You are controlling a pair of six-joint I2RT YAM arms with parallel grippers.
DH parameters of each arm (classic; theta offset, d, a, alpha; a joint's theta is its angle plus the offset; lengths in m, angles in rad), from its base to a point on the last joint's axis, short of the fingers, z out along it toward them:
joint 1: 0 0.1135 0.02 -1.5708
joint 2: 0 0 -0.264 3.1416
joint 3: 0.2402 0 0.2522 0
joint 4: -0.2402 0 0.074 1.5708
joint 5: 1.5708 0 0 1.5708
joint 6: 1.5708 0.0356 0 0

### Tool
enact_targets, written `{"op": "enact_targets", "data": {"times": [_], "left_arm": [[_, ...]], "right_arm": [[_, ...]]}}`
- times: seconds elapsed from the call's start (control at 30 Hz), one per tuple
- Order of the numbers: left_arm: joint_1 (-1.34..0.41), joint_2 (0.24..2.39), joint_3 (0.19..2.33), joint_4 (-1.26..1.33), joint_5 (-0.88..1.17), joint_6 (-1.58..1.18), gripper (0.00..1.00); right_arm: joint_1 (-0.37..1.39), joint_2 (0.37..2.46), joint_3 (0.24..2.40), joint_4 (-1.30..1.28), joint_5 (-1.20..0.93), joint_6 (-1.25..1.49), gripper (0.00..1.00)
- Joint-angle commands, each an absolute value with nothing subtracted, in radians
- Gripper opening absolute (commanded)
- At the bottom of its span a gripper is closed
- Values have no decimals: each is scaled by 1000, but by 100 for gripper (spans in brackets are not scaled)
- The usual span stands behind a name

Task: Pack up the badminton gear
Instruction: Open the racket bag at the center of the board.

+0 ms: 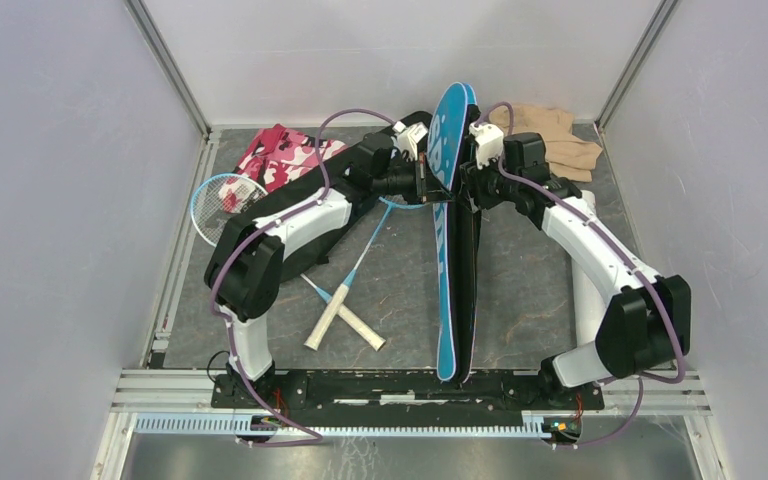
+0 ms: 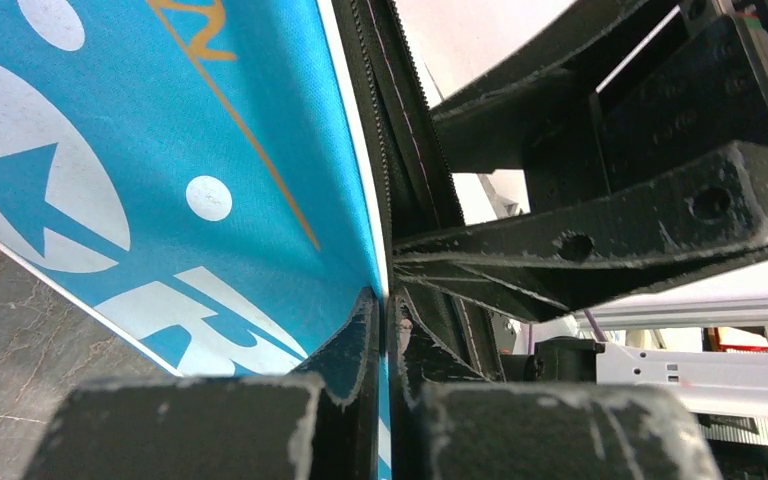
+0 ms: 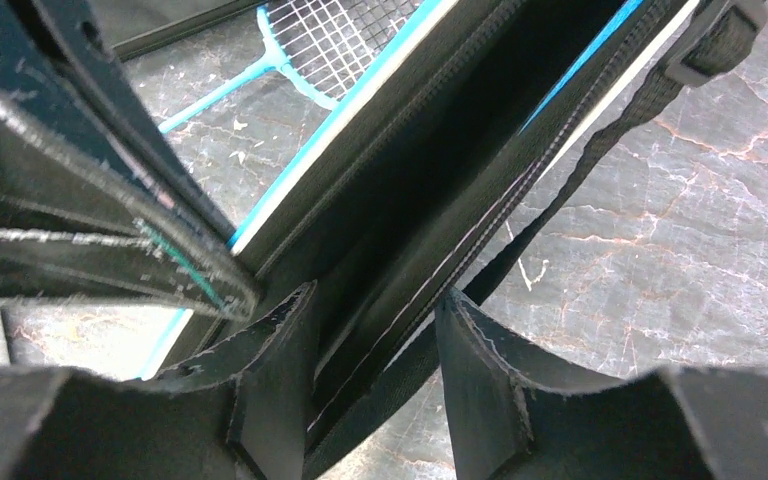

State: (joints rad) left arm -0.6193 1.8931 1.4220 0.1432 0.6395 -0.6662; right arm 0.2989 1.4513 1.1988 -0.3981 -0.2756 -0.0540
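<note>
Grey marbled table runs out to white walls on three sides. The blue racket cover stands on its long edge down the middle, and we see some open surface on either side of it. Two rackets lie crossed to its left. A pink camouflage cloth and a beige cloth fill the far corners. Its own wrist view shows us the left gripper pinched tight on the cover's rim. From the right wrist, the right gripper straddles the cover's black zipper edge, jaws apart and not clamping.
</note>
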Motion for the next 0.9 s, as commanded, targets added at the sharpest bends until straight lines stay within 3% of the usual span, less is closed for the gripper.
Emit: {"op": "enact_targets", "data": {"times": [0.0, 0.13, 0.33, 0.43, 0.87], "left_arm": [[-623, 1827, 1418, 253, 688, -710, 2], [-623, 1815, 1398, 275, 695, -716, 2], [-608, 1795, 1366, 293, 680, -727, 2], [-593, 1794, 1351, 298, 666, -740, 2], [-592, 1946, 1455, 276, 714, -744, 2]], "right_arm": [[292, 1483, 1269, -351, -235, -29, 51], [281, 1521, 1304, -343, -235, -24, 47], [239, 1531, 1314, -350, -236, -23, 12], [218, 1503, 1313, -353, -222, -37, 1], [218, 1352, 1286, -343, 59, -209, 0]]}}
